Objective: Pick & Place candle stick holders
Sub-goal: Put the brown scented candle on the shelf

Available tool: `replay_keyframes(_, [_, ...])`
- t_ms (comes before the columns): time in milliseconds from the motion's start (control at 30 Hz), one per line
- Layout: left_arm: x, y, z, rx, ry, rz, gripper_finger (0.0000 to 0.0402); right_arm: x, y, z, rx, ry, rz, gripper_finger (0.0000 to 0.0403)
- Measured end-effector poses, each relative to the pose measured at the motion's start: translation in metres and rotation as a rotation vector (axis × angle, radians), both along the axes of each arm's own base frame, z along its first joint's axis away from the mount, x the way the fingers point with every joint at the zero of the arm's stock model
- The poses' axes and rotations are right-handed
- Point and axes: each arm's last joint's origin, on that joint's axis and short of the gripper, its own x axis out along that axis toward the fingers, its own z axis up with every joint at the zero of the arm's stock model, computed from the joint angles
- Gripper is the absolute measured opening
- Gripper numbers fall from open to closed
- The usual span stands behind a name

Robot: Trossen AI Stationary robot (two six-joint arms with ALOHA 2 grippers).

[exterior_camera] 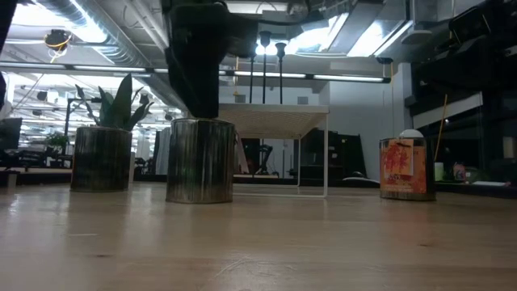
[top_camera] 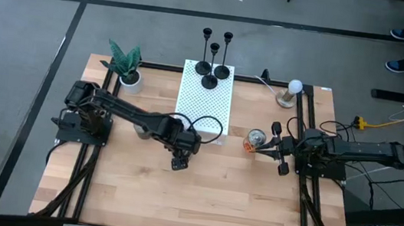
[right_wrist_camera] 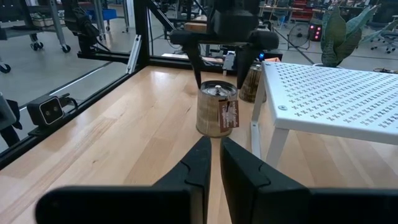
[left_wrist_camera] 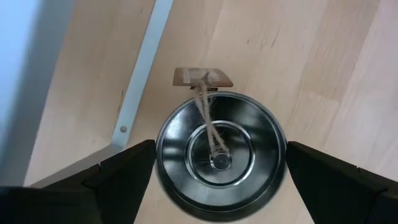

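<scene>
Three slim black candle stick holders (top_camera: 213, 56) stand on their round bases at the far end of a white perforated stand (top_camera: 203, 102); their stems also show in the low view (exterior_camera: 266, 69). No gripper is near them. My left gripper (top_camera: 181, 159) is open at the table's middle, pointing down over a silver tin (left_wrist_camera: 221, 155) with a tag on a string. Its fingers stand on either side of the tin's top (right_wrist_camera: 217, 92). The tin rests on the table (exterior_camera: 199, 162). My right gripper (right_wrist_camera: 216, 162) is shut and empty, waiting at the right side (top_camera: 282, 150). My left gripper comes at the silver tin from above, one finger (right_wrist_camera: 198, 71) on each side of its rim (left_wrist_camera: 163, 146). I cannot tell whether the fingers touch the tin. The tin stands upright on the table.
A second silver tin (exterior_camera: 101, 158) and a potted plant (top_camera: 127, 65) are at the far left. An orange tin (top_camera: 254, 141) stands by my right gripper. A white bulb on a wooden base (top_camera: 293, 92) is at the far right. A black frame (top_camera: 309, 180) rims the table.
</scene>
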Motion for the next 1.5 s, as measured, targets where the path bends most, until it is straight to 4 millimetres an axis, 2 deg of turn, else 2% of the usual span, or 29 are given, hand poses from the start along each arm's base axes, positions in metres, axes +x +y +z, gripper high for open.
replay_keyframes(367, [0.0008,-0.0001,-0.0021,-0.043,0.010,-0.029,0.0359,0.0000,0.0000,-0.0001,0.000,0.000,0.000,0.0039])
replay_keyframes(633, [0.0011,0.0022,-0.0035,-0.152,0.028,0.020,0.0359,0.0000,0.0000,0.0000,0.000,0.000,0.000,0.0039])
replay_keyframes(1500, [0.0072,0.0013,-0.0006,-0.150,-0.031,0.028,0.0359,0.0000,0.0000,0.0000,0.000,0.000,0.000,0.0039])
